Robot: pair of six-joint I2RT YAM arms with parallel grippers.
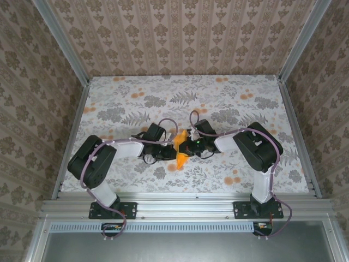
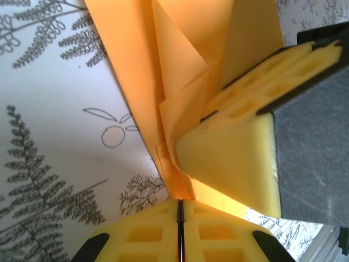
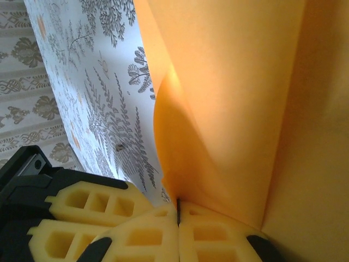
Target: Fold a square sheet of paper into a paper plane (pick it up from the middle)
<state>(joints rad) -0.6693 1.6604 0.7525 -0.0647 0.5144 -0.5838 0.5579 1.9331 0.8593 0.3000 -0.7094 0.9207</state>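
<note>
**A:** Where is the orange paper (image 1: 181, 143) right now?

**B:** It's down on the table (image 1: 234, 93), held between the two arms at the middle and a little toward the near edge. The left gripper (image 2: 180, 214) has its pads pressed together on the tip of the folded layers. The right gripper (image 3: 178, 212) is clamped on another edge.

**A:** How will it handle?

**B:** I'd judge it very light, thin and limp, since one layer bows loosely in the right wrist view. The creases stiffen it somewhat. A hard pull could still tear or crumple it, and it could slide out of the foam pads. The best hold is on the stacked crease near the middle, not on a single loose flap.
</note>
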